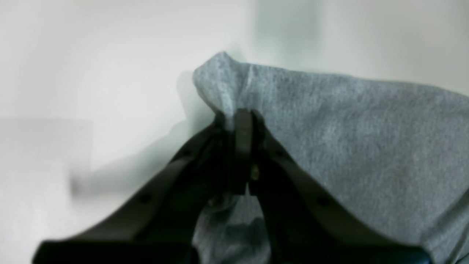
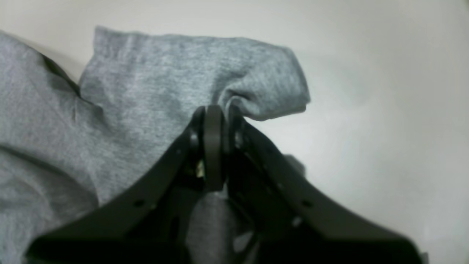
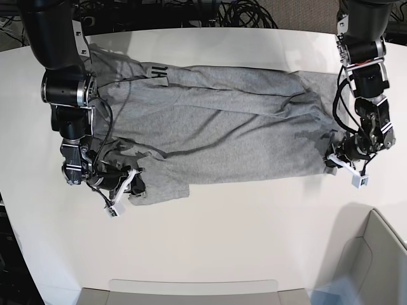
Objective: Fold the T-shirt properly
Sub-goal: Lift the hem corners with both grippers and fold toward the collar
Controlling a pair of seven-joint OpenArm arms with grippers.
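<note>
In the left wrist view we see the left gripper [image 1: 238, 117] with its jaws pressed together on a pinch of the T-shirt [image 1: 348, 146]. A small peak of grey cloth stands up just past the fingertips, and the rest of the heather-grey fabric spreads to the right and runs down under the black fingers [image 1: 293, 176]. The white table [image 1: 91, 73] fills the left side, blurred.

In the right wrist view the right gripper [image 2: 214, 117] is likewise closed onto the T-shirt [image 2: 146, 91], nipping a fold at the root of a short flap of cloth (it looks like a sleeve or a corner, we cannot tell which). That flap lies flat on the table [image 2: 384, 110] beyond the tips; the shirt bunches in soft ridges to the left, with a dark slit where one layer overlaps another.

From the base view the T-shirt [image 3: 216, 127] lies spread sideways across the white table [image 3: 222, 235], wrinkled, with a bit of black lettering showing near its upper left edge. The right gripper [image 3: 130, 184] sits at the shirt's lower left corner, the left gripper [image 3: 334, 155] at its right edge, both down at the cloth. Dark cables [image 3: 241, 13] lie beyond the far edge of the table, and a pale bin [image 3: 369, 260] stands at the lower right, well apart from the shirt.
</note>
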